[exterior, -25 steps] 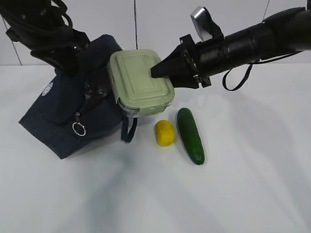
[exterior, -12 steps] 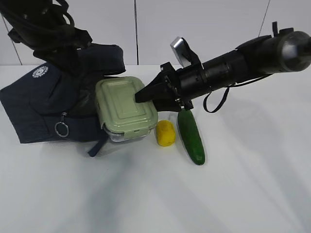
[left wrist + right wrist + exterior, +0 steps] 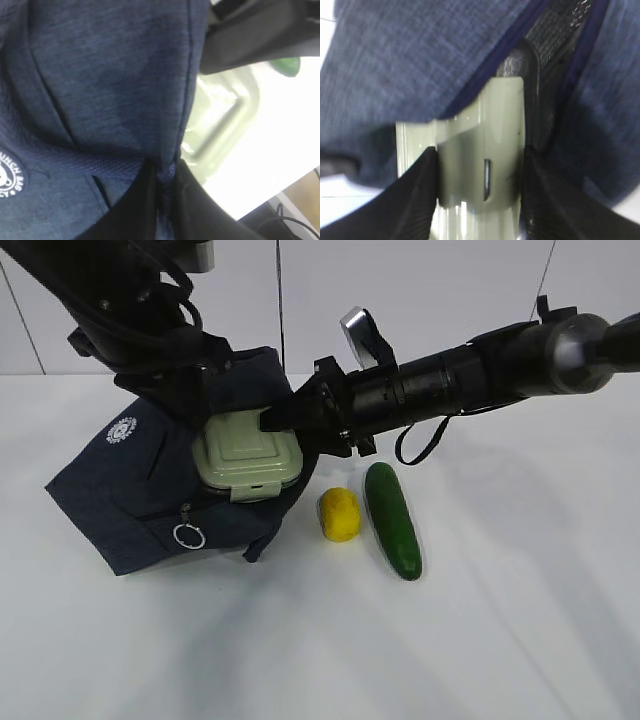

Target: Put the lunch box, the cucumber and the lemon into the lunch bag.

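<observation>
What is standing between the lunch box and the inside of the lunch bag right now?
Nothing visible. The left end effector pinches the lunch bag fabric, holding the mouth open. The right end effector grips the lunch box, whose front end is already inside the opening. The lemon and cucumber lie off to the side.

Lunch bag (image 3: 150, 485): dark navy fabric, boxy, tipped on its side with the mouth open toward the right; round white logo on its upper left face; metal ring pull hanging at its lower front edge.

Lunch box (image 3: 247, 453): pale sage-green lid, rounded corners, clear base; tilted, lodged in the bag's mouth, about half inside.

Lemon (image 3: 340, 513): small, bright yellow, oval; on the table just right of the bag's lower corner, clear of the fabric.

Cucumber (image 3: 391, 519): dark green, smooth, slightly curved; lying just right of the lemon, farther from the bag, running front to back.
</observation>
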{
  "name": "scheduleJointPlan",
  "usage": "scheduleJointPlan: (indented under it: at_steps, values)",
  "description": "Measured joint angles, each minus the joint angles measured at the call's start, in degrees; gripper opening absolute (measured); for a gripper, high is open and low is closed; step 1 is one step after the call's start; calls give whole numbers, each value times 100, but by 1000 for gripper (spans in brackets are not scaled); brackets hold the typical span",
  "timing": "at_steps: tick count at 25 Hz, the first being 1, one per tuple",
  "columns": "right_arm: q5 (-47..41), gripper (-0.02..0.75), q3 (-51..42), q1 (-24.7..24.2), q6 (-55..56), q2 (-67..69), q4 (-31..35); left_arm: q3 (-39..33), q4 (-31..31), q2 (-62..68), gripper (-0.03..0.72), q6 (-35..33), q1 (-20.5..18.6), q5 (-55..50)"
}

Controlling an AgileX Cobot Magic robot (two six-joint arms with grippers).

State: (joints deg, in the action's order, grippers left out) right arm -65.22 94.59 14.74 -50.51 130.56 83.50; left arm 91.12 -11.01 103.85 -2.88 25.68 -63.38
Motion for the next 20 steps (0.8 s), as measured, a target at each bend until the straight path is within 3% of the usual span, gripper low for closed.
scheduleJointPlan:
  at_steps: [7, 20]
  values:
    - [0, 363, 8, 11, -45, 3, 73, 14, -231, 0, 20, 0, 15, 5]
    - [955, 363, 13, 436, -423, 223, 568, 14, -521, 207, 19, 27, 17, 117]
